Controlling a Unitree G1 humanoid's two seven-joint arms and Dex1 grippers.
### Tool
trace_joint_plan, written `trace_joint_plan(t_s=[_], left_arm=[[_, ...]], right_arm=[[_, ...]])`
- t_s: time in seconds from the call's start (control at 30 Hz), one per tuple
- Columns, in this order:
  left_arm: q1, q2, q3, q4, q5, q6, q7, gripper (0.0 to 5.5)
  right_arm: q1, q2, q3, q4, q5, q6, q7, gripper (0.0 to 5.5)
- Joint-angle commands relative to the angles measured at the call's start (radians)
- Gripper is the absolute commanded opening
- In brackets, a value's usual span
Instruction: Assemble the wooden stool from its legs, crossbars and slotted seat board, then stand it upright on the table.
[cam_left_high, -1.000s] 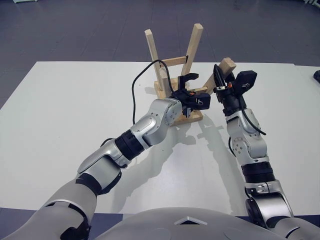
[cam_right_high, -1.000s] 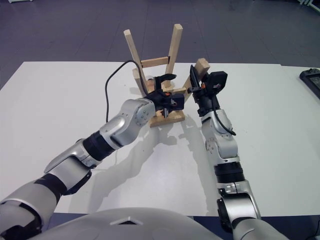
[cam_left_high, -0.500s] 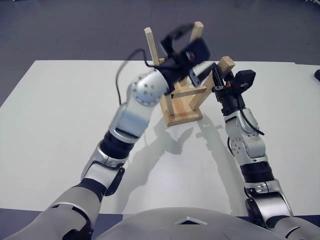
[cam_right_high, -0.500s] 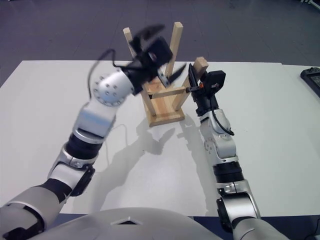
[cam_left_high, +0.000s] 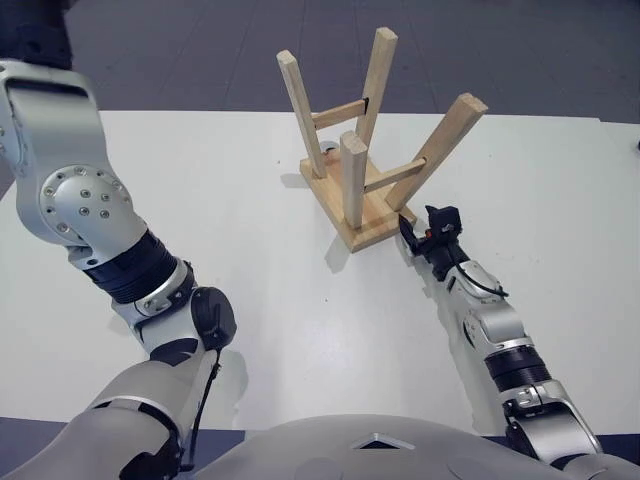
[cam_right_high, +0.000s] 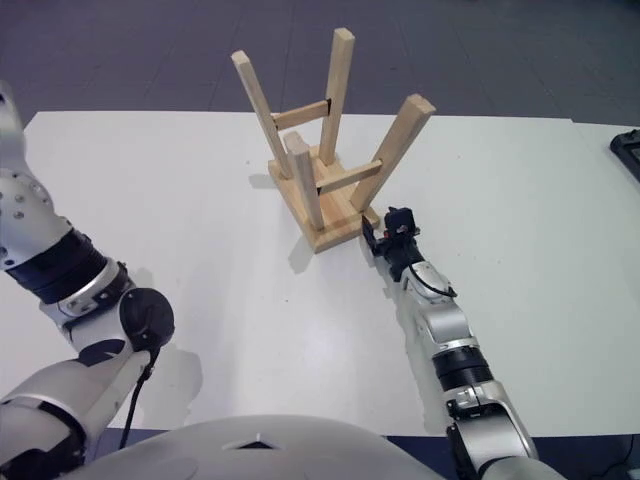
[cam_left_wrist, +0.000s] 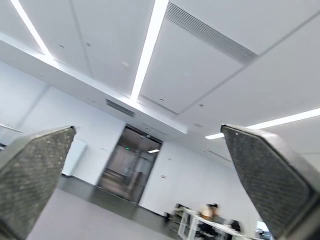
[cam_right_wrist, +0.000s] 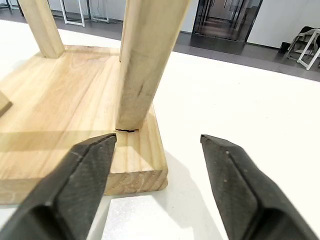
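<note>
Seen from the head camera, the stool (cam_left_high: 362, 150) sits upside down on the white table (cam_left_high: 180, 180), with its seat board (cam_left_high: 368, 228) flat and its four legs pointing up and splaying outward. The right gripper (cam_left_high: 410, 230) lies low at the board's near right corner and is by far the nearer, while the left arm (cam_left_high: 90, 210) is raised high. The left wrist camera faces a ceiling, the left gripper (cam_left_wrist: 148, 130) spread wide and empty. The right wrist camera shows the right gripper partly open, framing the board's corner just beneath the nearest leg (cam_right_wrist: 145, 60), whose long axis rises steeply. Turning the stool upright appears to be the remaining job.
</note>
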Motion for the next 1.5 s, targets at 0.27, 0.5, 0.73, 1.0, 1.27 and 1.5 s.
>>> trace_joint_plan(t_s=[0.27,0.5,0.73,1.0,1.27,1.5], left_arm=[[0.418,0.016,-0.282,0.043,0.352,0.032,0.059,5.40],[0.537,0.081,-0.375,-0.018,0.371,0.071,-0.064,5.40],[0.631,0.186,-0.337,-0.041,0.372,0.030,-0.198,5.40],[0.691,0.196,-0.576,-0.085,0.432,0.014,-0.325,5.40],[0.625,0.125,-0.561,-0.084,0.547,0.136,-0.151,5.40],[0.584,0.038,-0.636,-0.071,0.621,0.183,-0.064,5.40]], right_arm=[[0.185,-0.192,-0.541,-0.508,0.733,0.227,0.451,5.07],[-0.266,-0.213,-0.586,-0.185,0.460,0.192,-0.031,5.38],[-0.595,-0.045,-0.281,0.398,-0.054,-0.016,-0.184,5.38],[-0.722,0.111,-0.237,0.739,-0.182,-0.258,-0.118,5.38],[-0.520,0.157,-0.227,0.423,-0.213,-0.179,-0.135,5.38],[-0.381,0.218,-0.188,0.152,-0.275,0.002,-0.206,5.38]])
